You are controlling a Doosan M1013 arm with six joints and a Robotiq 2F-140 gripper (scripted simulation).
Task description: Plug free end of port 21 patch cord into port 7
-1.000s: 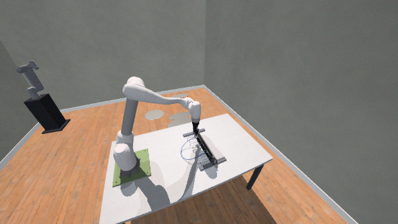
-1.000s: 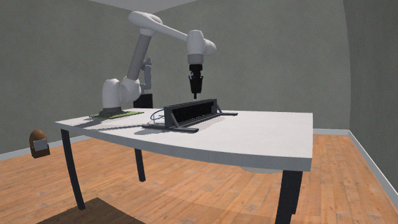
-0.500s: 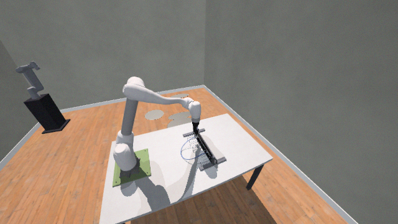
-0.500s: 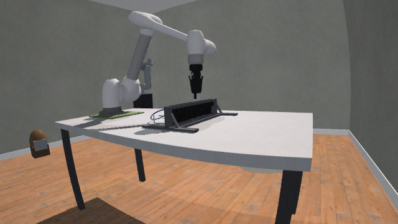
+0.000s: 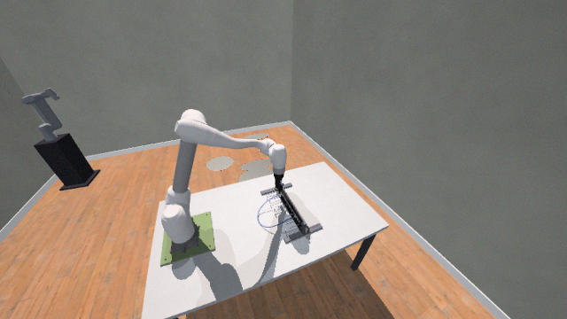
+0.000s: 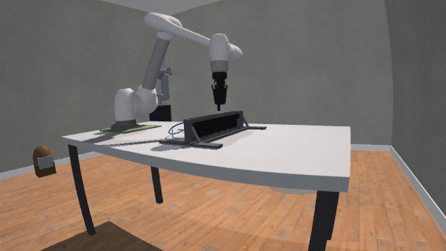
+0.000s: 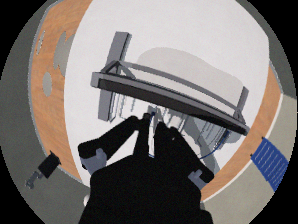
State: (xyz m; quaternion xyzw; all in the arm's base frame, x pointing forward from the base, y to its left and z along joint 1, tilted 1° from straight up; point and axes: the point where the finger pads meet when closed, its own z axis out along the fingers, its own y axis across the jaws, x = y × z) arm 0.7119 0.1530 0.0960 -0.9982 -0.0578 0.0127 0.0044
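The black patch-panel rack (image 5: pixel 293 212) (image 6: pixel 213 126) (image 7: pixel 168 87) stands on the white table (image 5: pixel 230 199) (image 6: pixel 296 146), its ports facing the arm's base. A blue patch cord (image 5: pixel 261 217) (image 6: pixel 173 128) loops on the table in front of it, one end in a port near the rack's right end. My gripper (image 5: pixel 278 185) (image 6: pixel 219 104) (image 7: pixel 152 112) points straight down just above the rack's left part. It is shut on the cord's small pale plug (image 6: pixel 219 108) (image 7: pixel 152 119), which sticks out below the fingertips. The port numbers are too small to read.
The arm's base stands on a green plate (image 5: pixel 205 227) (image 6: pixel 139 127) at the table's near left. The rack's flat feet (image 5: pixel 310 231) (image 6: pixel 209 144) stretch towards the table's right edge. A second arm on a black pedestal (image 5: pixel 64 159) stands on the floor far away.
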